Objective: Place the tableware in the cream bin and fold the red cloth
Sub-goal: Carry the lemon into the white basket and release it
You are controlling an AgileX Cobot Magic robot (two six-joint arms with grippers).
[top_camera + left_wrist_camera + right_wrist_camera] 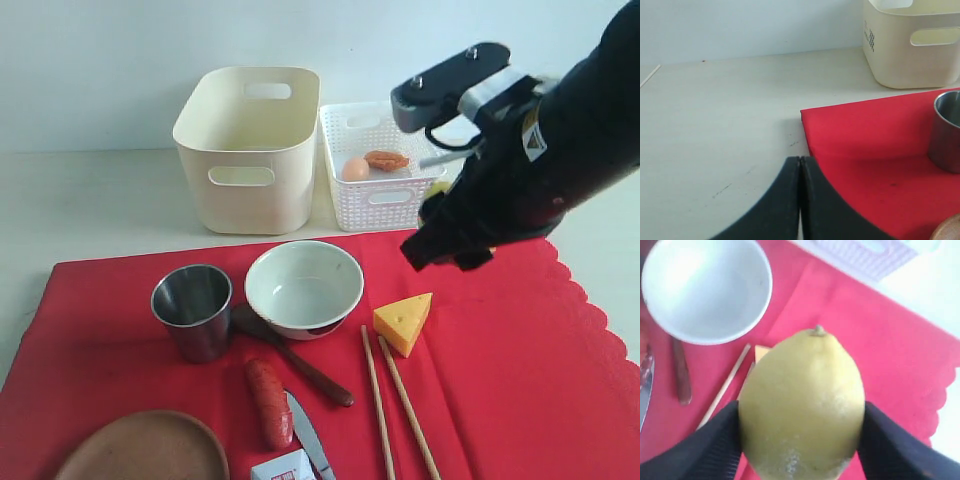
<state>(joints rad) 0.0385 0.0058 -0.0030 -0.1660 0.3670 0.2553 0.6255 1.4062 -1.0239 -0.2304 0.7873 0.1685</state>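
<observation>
**Ana:** The jaws of the right gripper [801,440] are pinching a lemon [802,405], one dark finger on each flank of it. It hangs in the air over the far right part of the red cloth [520,370].

**Ben:** And the other arm?

**Ana:** The left gripper [800,195] has its jaws pressed together with nothing between them. It hangs well above the bare table [90,200], just beside the cloth's corner, near the steel cup [193,310].

**Ben:** Where is the tableware?

**Ana:** All on the cloth, outside the cream bin [250,185]. The cup stands upright just left of the pale bowl [303,290]. The dark spoon [300,365] lies with its head between those two. The two chopsticks [377,405] lie side by side to the right of it. The knife [310,435] lies beside a red sausage [270,400], and the brown plate [145,450] is at the near left edge.

**Ben:** The bin itself?

**Ana:** It stands on the table behind the cloth, touching or nearly touching the white lattice basket [385,205]. The basket holds an egg [354,169] and an orange-brown sausage [386,159].

**Ben:** Anything else on the cloth?

**Ana:** A wedge of cheese [402,320] sits right of the bowl, and a small carton [283,468] sits at the near edge. The cloth lies spread flat, unfolded, with its scalloped edge to the right.
</observation>
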